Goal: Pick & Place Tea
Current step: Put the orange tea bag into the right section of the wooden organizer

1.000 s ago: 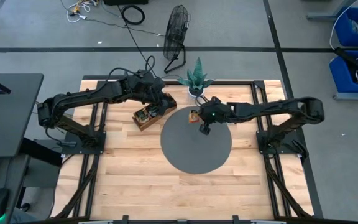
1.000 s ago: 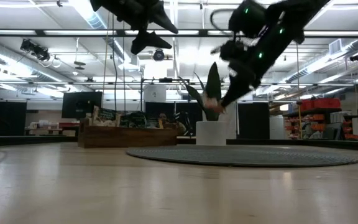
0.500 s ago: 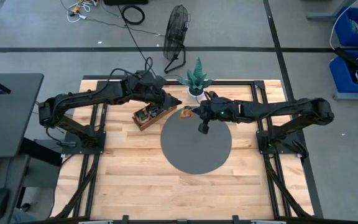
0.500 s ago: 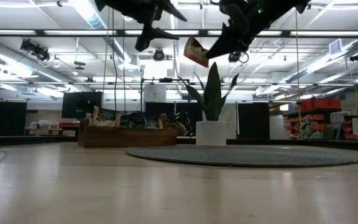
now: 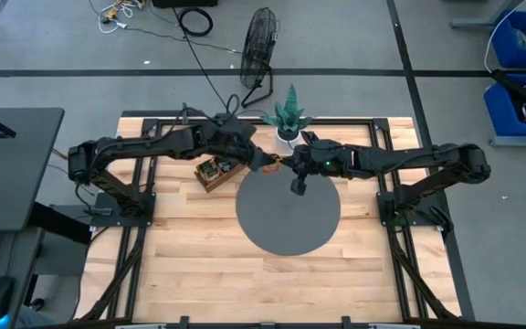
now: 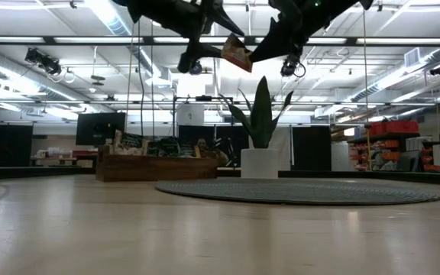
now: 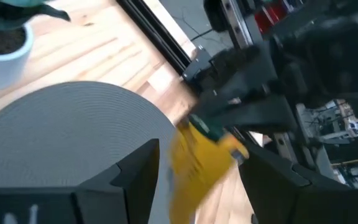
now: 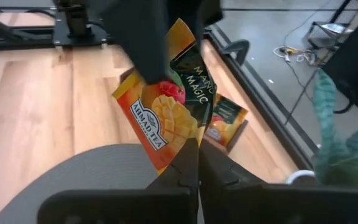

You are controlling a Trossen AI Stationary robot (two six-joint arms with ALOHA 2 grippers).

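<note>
High view: both arms stretch inward; right hand (image 5: 282,163) pinches an orange tea sachet (image 8: 166,127); left hand (image 5: 265,163) spread around it.

Looked like a robot lab inside a big industrial hall. Wooden table (image 5: 208,256) bolted into a black metal frame (image 5: 400,210), grey concrete floor taped in lines, loose cables (image 5: 121,11), a floor fan (image 5: 260,41), blue storage bins (image 5: 523,41), exposed ceiling ducts and strip lights (image 6: 109,15).

Orange tea sachet (image 8: 166,127) pinched in right end effector (image 8: 192,163), above grey mat (image 8: 67,180).
</note>
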